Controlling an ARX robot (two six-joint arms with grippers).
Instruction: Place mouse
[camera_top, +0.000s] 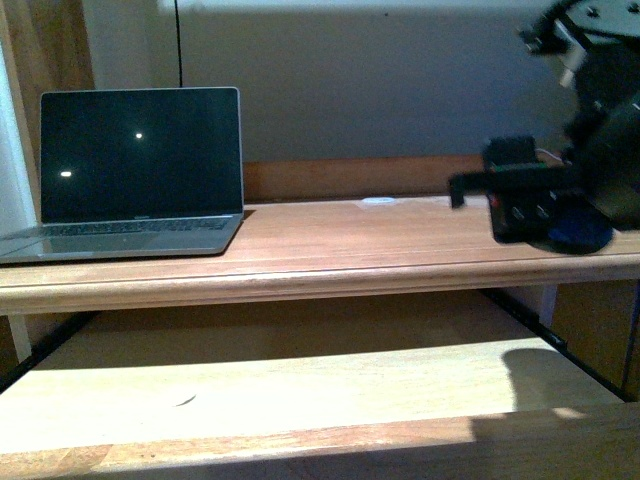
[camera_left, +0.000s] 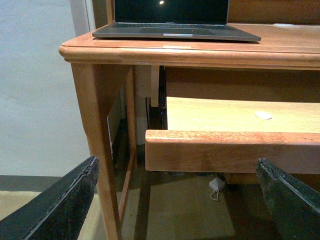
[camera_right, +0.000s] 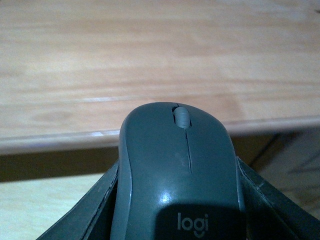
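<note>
Right tool (camera_top: 565, 225) is pinching the mouse (camera_right: 177, 170) by its sides, wheel end pointing away from the tool, so it can go down flat. Bare tabletop (camera_top: 350, 240) sits just ahead of and under the tool. The laptop (camera_top: 140, 165) is well off to its left, out of the way. Front view's blurry there, so I can't tell if the mouse is touching wood yet. Left tool (camera_left: 180, 200) hangs low, spread, holding nothing.

You're looking at a small dark grey oval plastic mouse (camera_right: 177, 185): smooth matt shell, faint sheen near the logo. Your reddish-brown wooden bench (camera_top: 350, 245): smooth, satin varnish, grain showing. Below it, a pale wooden pull-out shelf (camera_top: 300, 390): smooth, duller. The grey metal laptop (camera_top: 140, 165): matt body, glossy black screen. Black fingers (camera_left: 60, 205) of the left pincer (camera_left: 177, 161): matt, rough-edged.
</note>
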